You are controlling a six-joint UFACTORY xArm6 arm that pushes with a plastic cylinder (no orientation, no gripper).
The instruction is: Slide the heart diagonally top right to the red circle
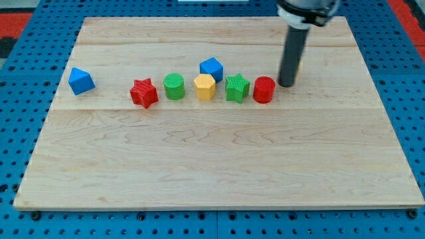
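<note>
Seven blocks: two blue (81,80) (211,68), two green (174,86) (236,87), red star (143,93), red circle (263,89), yellow hexagon (204,86). Wooden tabletop (199,166) on blue pegboard (13,119). No gripper, just my tip (286,84) right of the red circle.

My tip (287,84) rests on the board, the dark rod standing upright above it.

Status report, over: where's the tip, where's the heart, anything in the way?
My tip down, close on the red circle's view-right. Heart not made out; yellow sliver behind the rod. Nothing between tip and red circle.
</note>
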